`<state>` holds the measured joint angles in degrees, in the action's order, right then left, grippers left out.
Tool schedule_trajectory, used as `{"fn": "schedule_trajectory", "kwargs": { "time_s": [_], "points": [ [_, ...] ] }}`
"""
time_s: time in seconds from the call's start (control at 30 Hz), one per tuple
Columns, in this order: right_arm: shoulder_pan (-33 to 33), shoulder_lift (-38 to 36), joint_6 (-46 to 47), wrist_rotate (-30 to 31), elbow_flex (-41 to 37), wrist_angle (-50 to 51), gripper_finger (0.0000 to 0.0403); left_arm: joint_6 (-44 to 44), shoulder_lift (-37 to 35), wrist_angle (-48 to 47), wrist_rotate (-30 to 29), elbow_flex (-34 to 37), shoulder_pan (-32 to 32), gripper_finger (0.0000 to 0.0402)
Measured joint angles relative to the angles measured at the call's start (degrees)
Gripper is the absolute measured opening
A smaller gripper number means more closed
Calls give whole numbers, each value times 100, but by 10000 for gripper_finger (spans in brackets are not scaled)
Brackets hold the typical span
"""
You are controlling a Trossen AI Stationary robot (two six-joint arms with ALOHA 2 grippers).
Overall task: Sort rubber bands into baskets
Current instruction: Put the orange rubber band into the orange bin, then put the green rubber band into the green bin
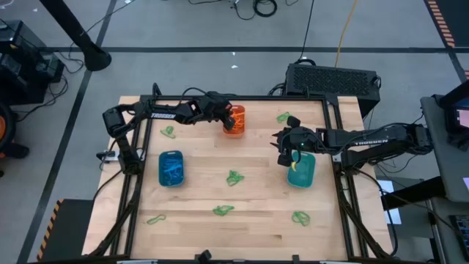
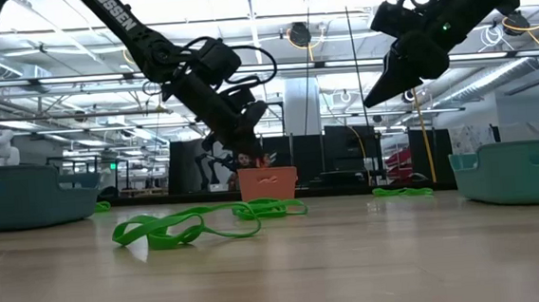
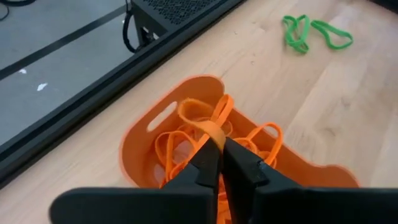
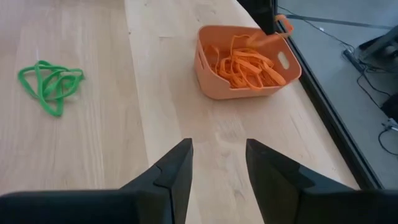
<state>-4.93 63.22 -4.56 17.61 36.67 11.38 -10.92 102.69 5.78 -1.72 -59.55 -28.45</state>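
Wooden worktop [image 1: 249, 213] seen from above, with two dark robot arms reaching in from either side. The left gripper [image 3: 219, 155] hangs over the orange basket [image 1: 234, 120] at the far edge of the worktop, its jaws clenched on an orange rubber band [image 3: 200, 121] whose loop sticks up above the fingertips. More orange bands [image 4: 247, 67] lie tangled inside that basket. The right gripper [image 4: 216, 163] hovers above the worktop near the teal-green basket [image 1: 301, 170] on the right side, its jaws released and holding nothing. A blue basket [image 1: 171, 168] sits on the left side and holds blue bands. Green rubber bands are scattered loose on the wood: one cluster [image 1: 234, 177] near the middle, others [image 1: 223, 210] toward the near edge, and one [image 1: 168, 132] just beyond the blue basket.
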Motion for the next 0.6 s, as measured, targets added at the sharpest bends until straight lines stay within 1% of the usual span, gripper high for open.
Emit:
{"fn": "schedule_trajectory", "kwargs": {
  "time_s": [0.37, 0.5, 0.6],
  "points": [
    [2, 0, 53, 0, 0, 0, 141, 112, 0, -242, -2, 0, 124, 84],
    [2, 0, 85, 0, 0, -7, 141, 87, -46, -448, -2, -30, 127, 92],
    [2, 0, 85, 0, 0, -7, 141, 93, -114, -786, -2, -208, 127, 93]
  ]
}}
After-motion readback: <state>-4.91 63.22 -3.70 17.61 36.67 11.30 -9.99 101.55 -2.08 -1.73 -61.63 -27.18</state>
